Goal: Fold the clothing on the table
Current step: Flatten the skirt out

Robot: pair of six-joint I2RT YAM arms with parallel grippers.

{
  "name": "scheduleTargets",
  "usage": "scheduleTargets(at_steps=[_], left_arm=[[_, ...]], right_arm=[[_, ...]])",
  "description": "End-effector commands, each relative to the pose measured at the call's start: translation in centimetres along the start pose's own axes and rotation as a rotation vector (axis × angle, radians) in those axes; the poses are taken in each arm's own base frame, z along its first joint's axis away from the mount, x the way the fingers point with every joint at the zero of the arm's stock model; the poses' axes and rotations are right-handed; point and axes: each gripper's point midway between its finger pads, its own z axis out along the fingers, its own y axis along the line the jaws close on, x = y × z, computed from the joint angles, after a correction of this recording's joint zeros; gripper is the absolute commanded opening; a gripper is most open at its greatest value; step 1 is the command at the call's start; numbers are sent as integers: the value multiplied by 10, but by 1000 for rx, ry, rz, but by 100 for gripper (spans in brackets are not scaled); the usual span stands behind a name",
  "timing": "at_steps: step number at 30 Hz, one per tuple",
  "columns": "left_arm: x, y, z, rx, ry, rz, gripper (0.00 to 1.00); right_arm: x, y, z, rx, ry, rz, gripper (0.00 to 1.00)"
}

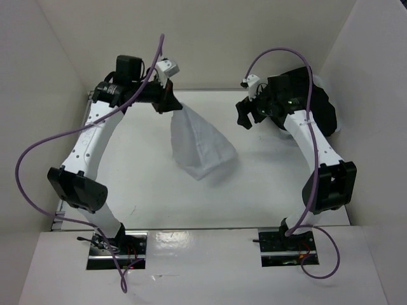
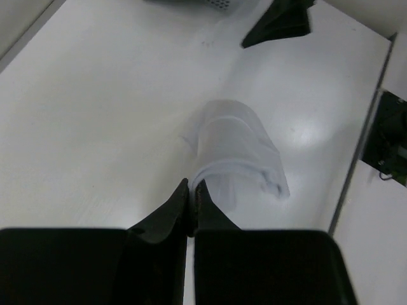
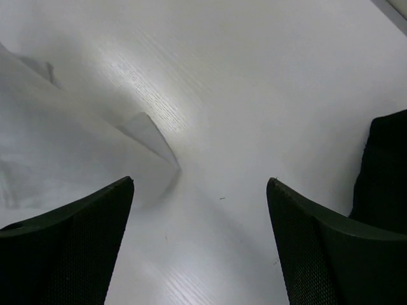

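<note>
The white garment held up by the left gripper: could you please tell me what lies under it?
Only the white table shows around the white garment, pinched at one end by the shut left gripper. The patch beneath its lower folds is covered, so unseen.

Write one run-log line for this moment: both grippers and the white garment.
left gripper: shut on thin white fabric clothing, hanging | right gripper: open, empty | clothing bottom: on matte white table
</note>
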Motion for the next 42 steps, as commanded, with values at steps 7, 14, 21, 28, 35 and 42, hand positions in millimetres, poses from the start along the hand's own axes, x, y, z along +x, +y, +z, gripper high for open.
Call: scheduleTargets(at_steps=[7, 14, 21, 28, 35, 42], left_arm=[[191, 86, 41, -57, 230, -353, 0], [273, 142, 48, -49, 297, -588, 0], [302, 171, 37, -94, 293, -682, 0], [315, 182, 25, -108, 273, -743, 0], [322, 176, 27, -94, 278, -761, 0], [323, 178, 27, -100, 287, -764, 0]], right_arm=[[-2, 27, 45, -92, 42, -44, 89], [1, 115, 91, -150, 167, -282, 88], [11, 208, 110, -219, 233, -477, 85], [30, 236, 111, -225, 278, -559, 84], [48, 247, 119, -223, 299, -588, 83], [61, 286, 125, -277, 303, -665, 83]])
